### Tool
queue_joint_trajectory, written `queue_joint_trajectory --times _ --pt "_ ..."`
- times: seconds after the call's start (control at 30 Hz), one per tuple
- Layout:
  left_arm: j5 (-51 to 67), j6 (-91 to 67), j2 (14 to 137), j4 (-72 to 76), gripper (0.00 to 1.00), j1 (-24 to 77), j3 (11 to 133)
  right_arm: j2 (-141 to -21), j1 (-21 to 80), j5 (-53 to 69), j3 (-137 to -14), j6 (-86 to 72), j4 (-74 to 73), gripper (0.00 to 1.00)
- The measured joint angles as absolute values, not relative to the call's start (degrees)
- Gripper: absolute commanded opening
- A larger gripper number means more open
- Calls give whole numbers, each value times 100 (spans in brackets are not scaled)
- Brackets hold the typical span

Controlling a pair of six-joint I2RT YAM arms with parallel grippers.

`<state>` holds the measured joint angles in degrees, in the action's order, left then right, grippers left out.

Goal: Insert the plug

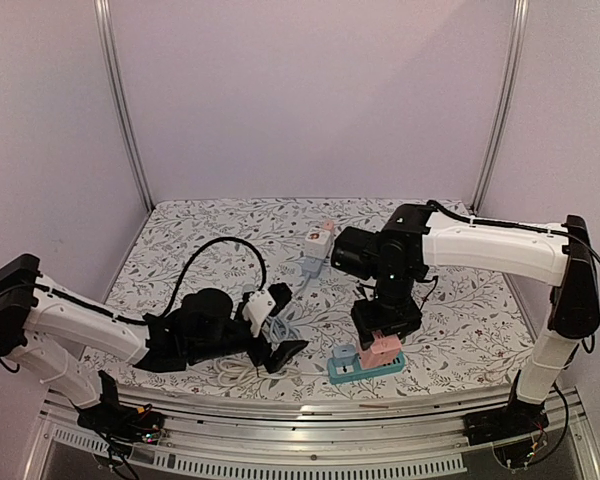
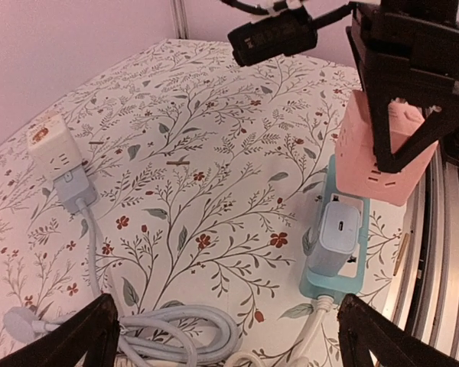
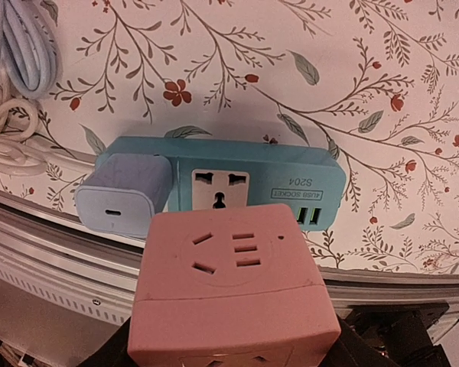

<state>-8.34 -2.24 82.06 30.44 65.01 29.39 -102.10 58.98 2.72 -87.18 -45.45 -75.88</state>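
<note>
Hanging near-vertical over teal strip (image 1: 352,376), pink adapter (image 1: 383,348), sockets (image 3: 226,252) up

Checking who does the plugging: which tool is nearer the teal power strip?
Right. The right tool holds the pink adapter just above the teal power strip; the left tool stands open well to its left, beside the coiled cables.

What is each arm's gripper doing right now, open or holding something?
The left gripper has its fingers open, holding nothing.
The right gripper has its fingers closed on the pink socket cube.
</note>
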Motion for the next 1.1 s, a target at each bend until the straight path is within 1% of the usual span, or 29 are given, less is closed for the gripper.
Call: queue_joint_trajectory --times 0.17,0.43,1.1 --pt "-1035 -261 7946 3267 99 6486 2731 -10331 5898 279 -8792 -4633 -7609 0" --pt "-1208 -266 7863 3406 99 6484 2617 -10545 5898 316 -8958 -4694 -7609 0" --pt "-1229 -283 7725 3446 99 6484 2565 -10630 5883 276 -9059 -4801 -7664 0"
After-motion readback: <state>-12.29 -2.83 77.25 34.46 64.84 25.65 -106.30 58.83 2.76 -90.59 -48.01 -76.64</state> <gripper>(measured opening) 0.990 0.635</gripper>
